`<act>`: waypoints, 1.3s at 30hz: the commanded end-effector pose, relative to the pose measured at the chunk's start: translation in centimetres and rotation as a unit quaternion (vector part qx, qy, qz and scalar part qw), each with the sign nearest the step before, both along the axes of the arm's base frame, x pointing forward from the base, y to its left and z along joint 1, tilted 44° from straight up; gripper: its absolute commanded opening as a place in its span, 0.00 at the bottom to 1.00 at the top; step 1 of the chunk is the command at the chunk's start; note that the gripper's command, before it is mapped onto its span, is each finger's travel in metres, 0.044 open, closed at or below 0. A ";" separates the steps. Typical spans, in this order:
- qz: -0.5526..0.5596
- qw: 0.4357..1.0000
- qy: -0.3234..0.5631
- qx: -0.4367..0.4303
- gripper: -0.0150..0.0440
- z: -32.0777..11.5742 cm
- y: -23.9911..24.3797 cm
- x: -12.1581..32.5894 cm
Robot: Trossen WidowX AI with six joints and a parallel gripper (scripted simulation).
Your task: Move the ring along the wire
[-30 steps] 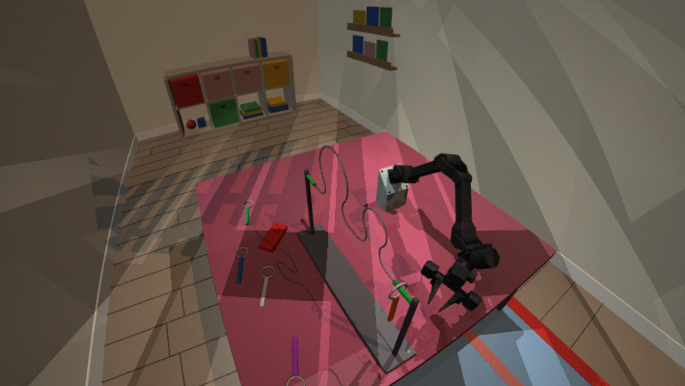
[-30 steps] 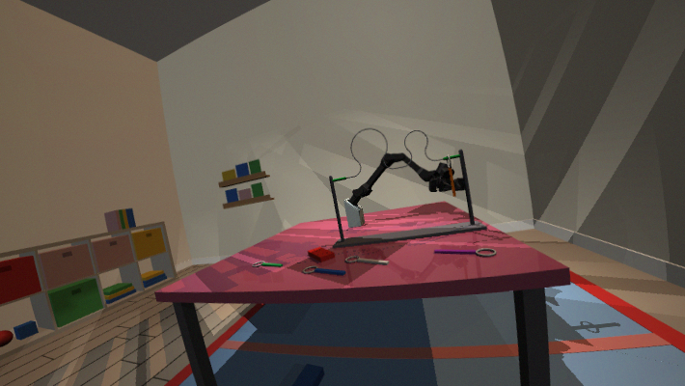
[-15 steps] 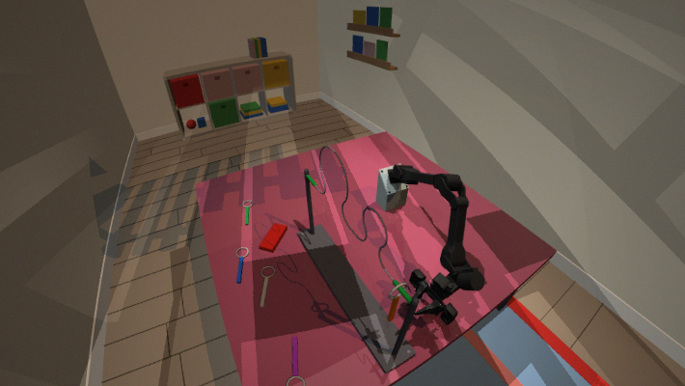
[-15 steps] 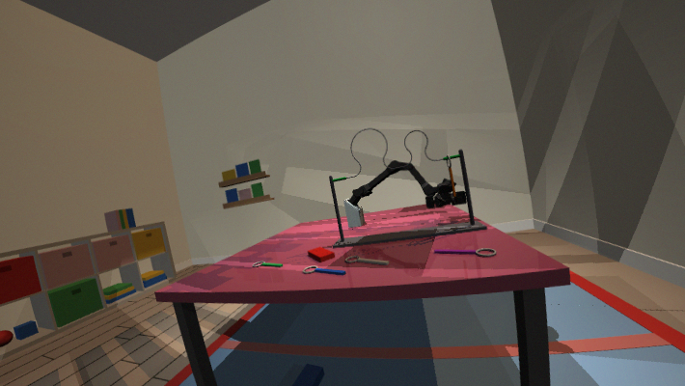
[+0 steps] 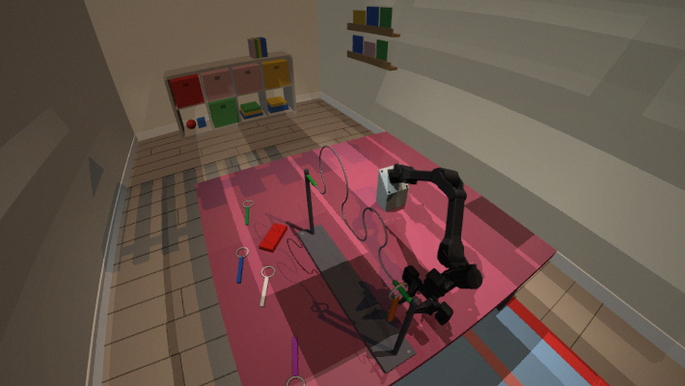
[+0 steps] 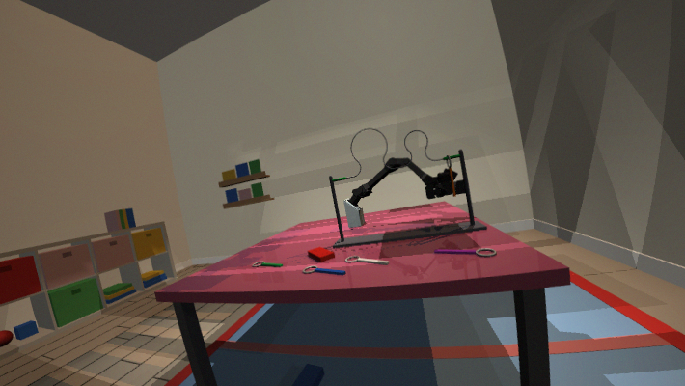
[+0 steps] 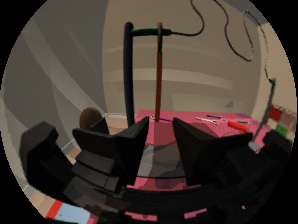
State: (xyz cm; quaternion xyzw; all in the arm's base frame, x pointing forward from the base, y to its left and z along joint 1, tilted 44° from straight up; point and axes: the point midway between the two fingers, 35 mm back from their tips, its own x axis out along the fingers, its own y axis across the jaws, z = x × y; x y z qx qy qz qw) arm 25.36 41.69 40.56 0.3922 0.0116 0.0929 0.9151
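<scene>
The ring [image 5: 391, 294] [image 7: 160, 30] hangs around the green part [image 5: 396, 285] [image 6: 454, 156] [image 7: 142, 32] beside the near post [image 5: 404, 329] [image 6: 467, 190] [image 7: 128, 75]. Its orange handle [image 5: 393, 309] [image 6: 452, 182] [image 7: 158, 85] hangs down. My gripper [image 7: 161, 120] is partly open and empty, close to the handle on the arm's side. In the wrist view the handle's lower end shows beyond and between the fingertips, not gripped. The grey wire [image 6: 369, 128] [image 7: 187, 34] curves to the far green part [image 5: 312, 180] [image 6: 340, 179] at the far post [image 5: 310, 207] [image 6: 337, 209].
The near post stands close to my fingers, left in the wrist view. The grey base plate [image 5: 328, 251] lies below. A red block [image 5: 273, 236] [image 6: 320, 254] and loose rings with green, blue [image 5: 239, 270], white [image 5: 264, 291] and purple [image 5: 295, 357] handles lie across the plate from the arm.
</scene>
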 end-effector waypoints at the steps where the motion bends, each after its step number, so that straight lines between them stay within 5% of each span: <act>1: 0.006 1.000 0.001 0.001 0.53 0.1 0.2 0.1; 39: 0.006 1.000 -0.002 0.001 0.53 0.7 1.6 6.0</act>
